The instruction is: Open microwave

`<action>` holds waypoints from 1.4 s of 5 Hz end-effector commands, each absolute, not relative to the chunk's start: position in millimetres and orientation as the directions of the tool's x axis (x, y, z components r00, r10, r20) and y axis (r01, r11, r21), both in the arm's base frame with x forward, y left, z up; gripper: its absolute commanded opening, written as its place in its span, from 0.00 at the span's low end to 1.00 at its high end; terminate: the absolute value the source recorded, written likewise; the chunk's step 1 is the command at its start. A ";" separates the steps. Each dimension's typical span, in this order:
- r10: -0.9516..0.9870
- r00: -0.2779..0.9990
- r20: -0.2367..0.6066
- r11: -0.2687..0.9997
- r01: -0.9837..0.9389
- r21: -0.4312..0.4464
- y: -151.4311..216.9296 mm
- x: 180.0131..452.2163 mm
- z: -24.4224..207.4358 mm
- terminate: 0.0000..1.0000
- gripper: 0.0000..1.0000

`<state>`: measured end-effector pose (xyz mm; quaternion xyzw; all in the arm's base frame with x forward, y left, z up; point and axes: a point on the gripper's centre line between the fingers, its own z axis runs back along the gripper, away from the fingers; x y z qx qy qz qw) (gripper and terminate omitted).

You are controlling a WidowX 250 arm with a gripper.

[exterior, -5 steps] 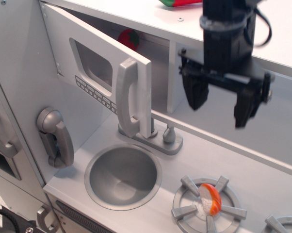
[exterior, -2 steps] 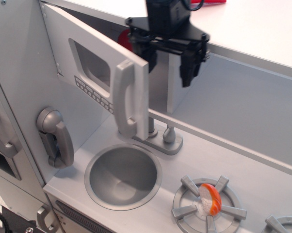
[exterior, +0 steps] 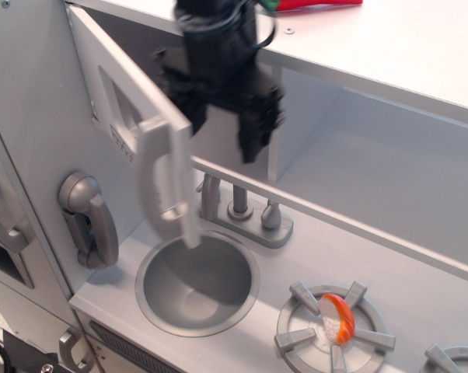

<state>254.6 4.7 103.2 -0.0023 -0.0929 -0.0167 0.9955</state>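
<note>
The microwave door is light grey with a dark window and a vertical bar handle. It stands swung well out from its compartment, hinged at the left. My black gripper is open, its fingers pointing down. It sits just inside the door's free edge, in front of the compartment opening, with the left finger close behind the door and the right finger in the gap. I cannot tell if a finger touches the door.
A grey telephone handset hangs on the left wall. The round sink and faucet lie below the door. An orange and white wedge-like piece sits on a burner. A red item lies on the top shelf.
My gripper has moved left from right of the microwave to behind the door's edge. The door has swung further open, towards the left and front.
</note>
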 end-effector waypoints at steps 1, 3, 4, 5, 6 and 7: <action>-0.088 0.973 0.215 0.996 0.084 0.030 47.4 214.1 122.5 0.00 1.00; -0.086 0.968 0.234 0.993 0.103 -0.062 47.1 210.7 151.2 0.00 1.00; -0.066 0.971 0.228 0.989 0.094 -0.114 38.7 219.2 170.8 0.00 1.00; -0.064 0.973 0.222 0.990 0.091 -0.113 58.4 248.6 201.7 0.00 1.00; -0.064 0.973 0.222 0.990 0.091 -0.113 58.4 248.6 201.7 0.00 1.00; -0.064 0.973 0.222 0.990 0.091 -0.113 58.4 248.6 201.7 1.00 1.00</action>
